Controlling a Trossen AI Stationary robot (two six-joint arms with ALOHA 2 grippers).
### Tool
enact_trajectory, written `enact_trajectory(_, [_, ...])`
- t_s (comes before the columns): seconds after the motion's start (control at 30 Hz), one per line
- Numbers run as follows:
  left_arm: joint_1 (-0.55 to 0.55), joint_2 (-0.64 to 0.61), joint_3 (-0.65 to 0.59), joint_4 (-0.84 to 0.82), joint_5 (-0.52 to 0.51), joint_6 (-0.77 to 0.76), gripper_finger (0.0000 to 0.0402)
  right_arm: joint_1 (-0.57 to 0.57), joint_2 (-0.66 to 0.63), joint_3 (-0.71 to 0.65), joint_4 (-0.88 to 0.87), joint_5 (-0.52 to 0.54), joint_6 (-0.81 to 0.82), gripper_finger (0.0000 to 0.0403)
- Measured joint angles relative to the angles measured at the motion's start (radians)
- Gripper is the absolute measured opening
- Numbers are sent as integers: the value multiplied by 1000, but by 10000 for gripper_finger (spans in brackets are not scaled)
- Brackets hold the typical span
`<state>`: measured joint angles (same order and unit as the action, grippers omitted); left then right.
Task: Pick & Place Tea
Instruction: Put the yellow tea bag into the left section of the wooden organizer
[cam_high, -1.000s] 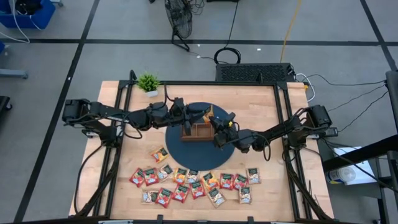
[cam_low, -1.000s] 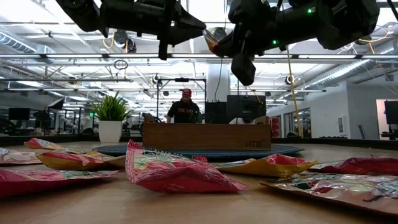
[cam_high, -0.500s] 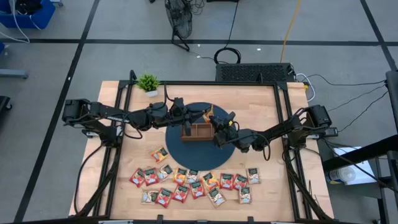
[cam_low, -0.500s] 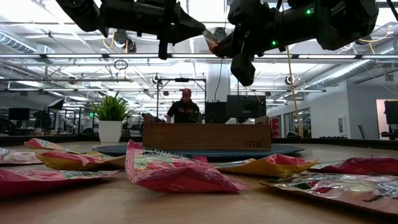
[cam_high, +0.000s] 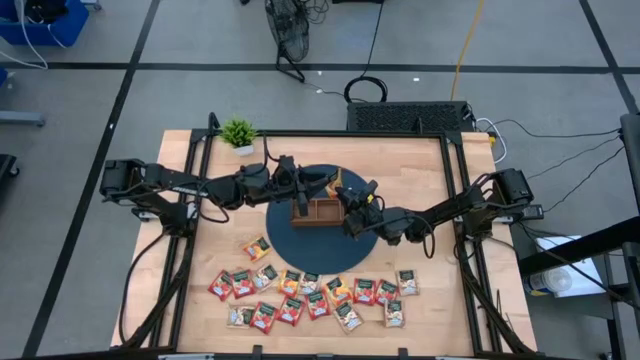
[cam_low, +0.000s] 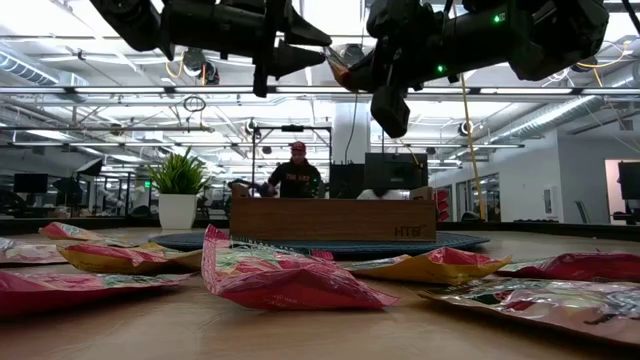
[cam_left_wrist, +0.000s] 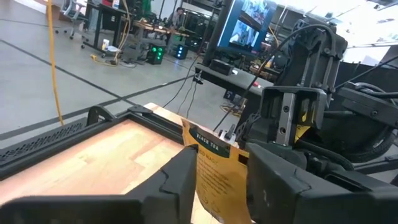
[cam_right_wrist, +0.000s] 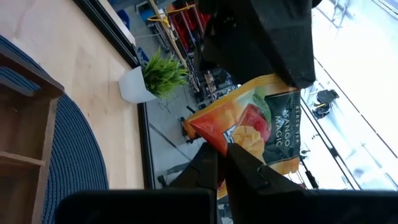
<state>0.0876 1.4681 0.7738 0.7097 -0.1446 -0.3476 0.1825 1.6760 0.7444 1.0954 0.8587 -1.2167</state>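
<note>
An orange tea sachet (cam_high: 338, 179) hangs in the air above the brown wooden tray (cam_high: 318, 212), between my two grippers. My right gripper (cam_high: 349, 193) reaches in from the right and is shut on it. My left gripper (cam_high: 325, 181) comes level from the left and is open. Its two fingers stand on either side of the sachet (cam_left_wrist: 214, 171). Several more tea sachets (cam_high: 315, 295) lie flat in rows on the table near its front edge. My right gripper pinches the sachet's edge (cam_right_wrist: 219, 144) between its two fingers, coming about level from the table's right. The sachet is lifted clear of tray and table, and most of it (cam_right_wrist: 255, 124) stands out beyond the fingertips. Whether my left gripper's fingers (cam_left_wrist: 180, 177) touch the sachet, I cannot tell.
The tray stands on a round dark blue mat (cam_high: 285, 235) at mid-table. A small potted plant (cam_high: 238, 133) is at the far left corner. Beyond the table a person (cam_low: 297, 176) shows in the room.
My left gripper has opened: its fingertips, closed to a point before, now stand apart. Both arms have kept their places. The orange sachet stays in the air in my right gripper.
</note>
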Motion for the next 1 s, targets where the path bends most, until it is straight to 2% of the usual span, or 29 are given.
enact_trajectory(0.07, [7,0,0,0,27,0,99,0,0,0,0,0,0,4])
enact_trajectory(0.2, [20,0,0,0,59,16,19,-1,0,0,0,1,1,4])
enact_trajectory(0.23, [22,0,0,0,59,26,11,-1,0,0,0,1,3,4])
enact_trajectory(0.4, [27,0,0,-8,70,141,4,0,0,0,-1,1,56,7])
enact_trajectory(0.6, [2,-37,0,-46,91,409,3,3,0,1,4,5,179,36])
enact_trajectory(0.77, [-46,-112,0,-160,90,612,2,23,0,0,-14,85,289,57])
enact_trajectory(0.87, [-71,-153,1,-251,90,703,1,49,0,0,-42,88,350,66])
enact_trajectory(1.0, [-85,-204,-12,-398,92,737,1,95,0,0,-60,95,419,74])
